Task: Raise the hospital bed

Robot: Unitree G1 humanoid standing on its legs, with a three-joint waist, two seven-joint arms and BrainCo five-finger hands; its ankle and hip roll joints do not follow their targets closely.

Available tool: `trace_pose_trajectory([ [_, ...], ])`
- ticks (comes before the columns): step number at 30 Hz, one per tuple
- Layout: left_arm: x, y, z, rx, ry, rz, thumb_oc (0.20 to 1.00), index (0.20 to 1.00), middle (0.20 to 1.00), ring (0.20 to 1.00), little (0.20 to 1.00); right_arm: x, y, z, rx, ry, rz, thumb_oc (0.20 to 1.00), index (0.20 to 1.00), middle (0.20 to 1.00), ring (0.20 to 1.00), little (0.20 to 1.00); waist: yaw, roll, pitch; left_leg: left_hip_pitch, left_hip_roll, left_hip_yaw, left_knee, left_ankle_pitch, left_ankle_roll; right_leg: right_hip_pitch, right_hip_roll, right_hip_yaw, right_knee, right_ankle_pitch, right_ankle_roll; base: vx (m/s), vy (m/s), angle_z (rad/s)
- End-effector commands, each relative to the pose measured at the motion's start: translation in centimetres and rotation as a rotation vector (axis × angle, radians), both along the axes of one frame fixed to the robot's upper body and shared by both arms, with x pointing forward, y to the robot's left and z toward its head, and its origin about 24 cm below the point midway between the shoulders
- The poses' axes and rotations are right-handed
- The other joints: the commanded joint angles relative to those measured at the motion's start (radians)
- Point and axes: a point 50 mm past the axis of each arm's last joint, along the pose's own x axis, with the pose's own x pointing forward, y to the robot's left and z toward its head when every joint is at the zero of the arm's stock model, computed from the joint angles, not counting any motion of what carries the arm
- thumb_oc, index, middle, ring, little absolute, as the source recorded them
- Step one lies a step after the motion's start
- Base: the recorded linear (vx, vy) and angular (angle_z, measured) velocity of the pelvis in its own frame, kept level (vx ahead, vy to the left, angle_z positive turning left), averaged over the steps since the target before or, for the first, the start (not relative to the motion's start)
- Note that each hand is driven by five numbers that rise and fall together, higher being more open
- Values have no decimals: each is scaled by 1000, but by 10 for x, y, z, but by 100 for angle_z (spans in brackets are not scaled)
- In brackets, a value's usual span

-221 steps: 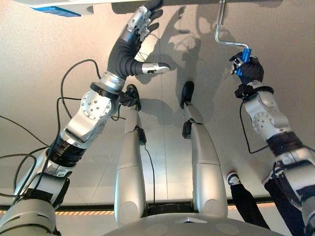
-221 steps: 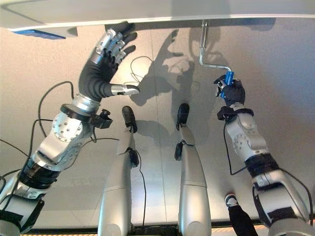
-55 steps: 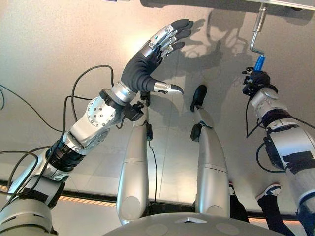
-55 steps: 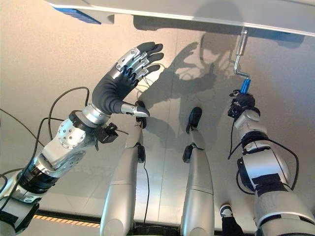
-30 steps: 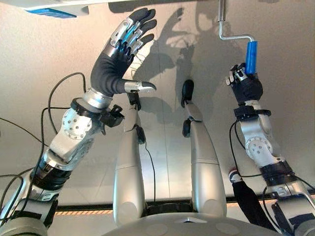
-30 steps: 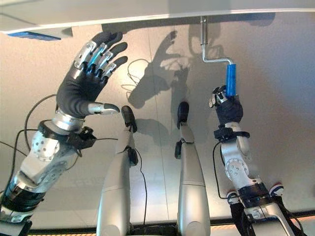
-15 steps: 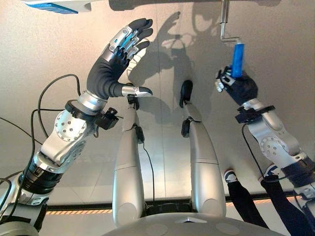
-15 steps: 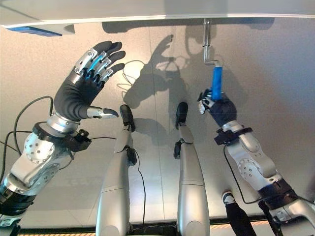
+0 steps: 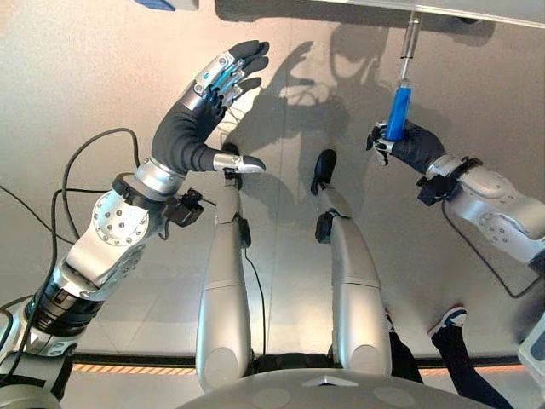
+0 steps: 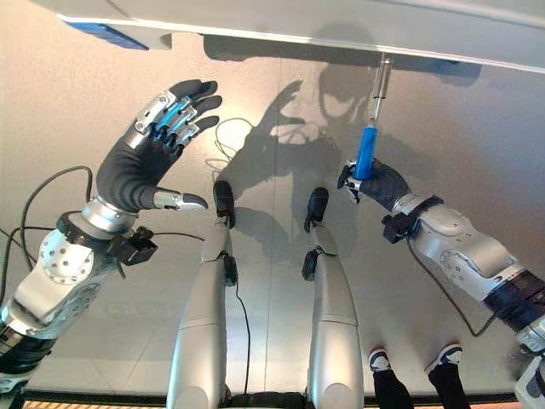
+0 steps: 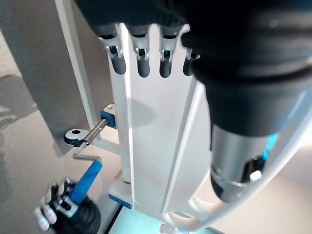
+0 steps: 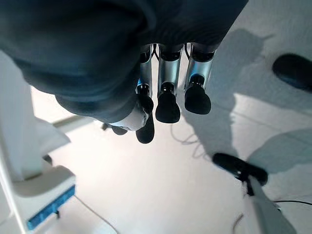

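My right hand (image 9: 407, 145) is curled round the blue grip (image 9: 397, 109) of the crank (image 10: 379, 81), which hangs from the foot edge of the bed (image 10: 358, 25). In the last second the grip has swung from out at the side of the shaft to directly above it, so I judge the cranking is under way and the bed is rising, with more turns likely needed. My left hand (image 9: 204, 111) is held up near the bed's edge, fingers spread wide, holding nothing. No brand, label or writing is legible.
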Motion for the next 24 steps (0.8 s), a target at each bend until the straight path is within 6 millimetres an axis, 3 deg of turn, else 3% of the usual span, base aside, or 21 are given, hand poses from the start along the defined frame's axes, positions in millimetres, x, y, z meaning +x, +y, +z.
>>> trace_pose_trajectory([
  [1, -25, -12, 12, 33, -127, -106, 1000, 1000, 1000, 1000, 1000, -14, 71, 63, 62, -277, 394, 200, 200, 200, 200, 200, 38, -61, -20, 81, -17, 41, 36, -115, 10, 109, -11, -9, -57, 9, 108, 20, 5, 6],
  [3, -24, -13, 14, 41, -137, -103, 1000, 1000, 1000, 1000, 1000, 2, 68, 52, 66, -240, 315, 200, 200, 200, 200, 200, 50, -50, -20, 79, -22, 38, 33, -115, 13, 112, -15, -12, -59, 6, 106, 0, 0, 0],
  [9, -20, -17, 11, -25, -98, -109, 1000, 1000, 1000, 1000, 1000, 29, 79, 49, 140, -240, 198, 200, 200, 200, 200, 200, 71, -32, -20, 77, -27, 39, 31, -116, 18, 118, -18, -11, -69, 7, 105, 21, 45, 1],
  [20, -18, -23, 11, -40, -97, -129, 1000, 1000, 1000, 1000, 1000, 25, 110, 21, 126, -149, 303, 200, 200, 200, 200, 200, 72, -33, -20, 97, -36, 46, 24, -122, 24, 141, -21, -4, -85, 8, 105, -3, 8, 0],
  [21, -19, -24, 13, -44, -109, -133, 1000, 1000, 1000, 1000, 1000, 28, 115, 22, 118, -152, 308, 200, 200, 200, 200, 200, 73, -28, -20, 68, -37, 56, 21, -88, 32, 117, -25, -13, -95, 37, 96, -1, 31, 0],
  [23, -18, -25, 11, -52, -94, -138, 1000, 1000, 1000, 1000, 1000, 33, 119, 15, 125, -126, 288, 200, 200, 200, 200, 200, 79, -21, -20, 98, -39, 47, 20, -119, 25, 141, -25, -3, -87, 10, 105, 0, 18, 0],
  [24, -18, -25, 13, -57, -103, -139, 1000, 1000, 1000, 1000, 1000, 36, 121, 18, 128, -135, 281, 200, 200, 200, 200, 200, 79, -22, -20, 69, -40, 55, 18, -88, 32, 117, -27, -13, -96, 38, 96, 0, 0, 0],
])
